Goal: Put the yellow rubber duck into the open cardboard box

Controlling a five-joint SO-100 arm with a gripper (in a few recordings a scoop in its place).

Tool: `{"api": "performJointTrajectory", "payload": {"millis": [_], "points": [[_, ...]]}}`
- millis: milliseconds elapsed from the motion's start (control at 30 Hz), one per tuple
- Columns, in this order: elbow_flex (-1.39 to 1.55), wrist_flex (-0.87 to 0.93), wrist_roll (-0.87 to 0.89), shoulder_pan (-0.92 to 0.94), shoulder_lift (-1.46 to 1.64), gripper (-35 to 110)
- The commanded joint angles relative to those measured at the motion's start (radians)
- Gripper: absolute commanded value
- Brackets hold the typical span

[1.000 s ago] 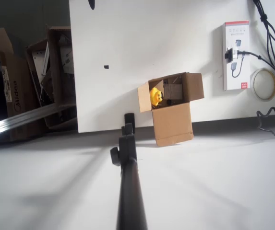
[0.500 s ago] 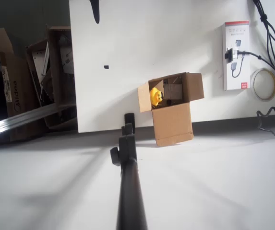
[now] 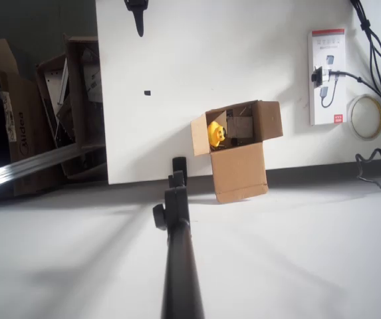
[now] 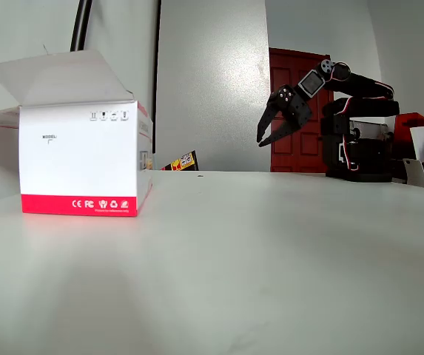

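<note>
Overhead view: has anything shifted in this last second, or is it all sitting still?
Just the gripper: its dark tip has slid further into the picture from the top edge, and it is shut and holding nothing. The duck lies in the box exactly as it did, and the white package and tape roll haven't budged.

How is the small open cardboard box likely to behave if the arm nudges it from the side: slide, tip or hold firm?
The open cardboard box looks thin-walled and small, so it is probably light and would slide on the smooth white table. Its raised flaps would likely flex if pushed. The yellow rubber duck inside adds little weight, so tipping seems possible.
</note>
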Motion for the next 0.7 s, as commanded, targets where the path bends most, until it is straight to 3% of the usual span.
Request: {"api": "performJointTrajectory", "payload": {"millis": [0, 233, 667], "points": [[0.031, -0.017, -0.006, -0.021, 0.048, 0], [0.173, 0.011, -0.009, -0.038, 0.244, 0], [0.230, -0.005, -0.003, -0.034, 0.244, 0]]}}
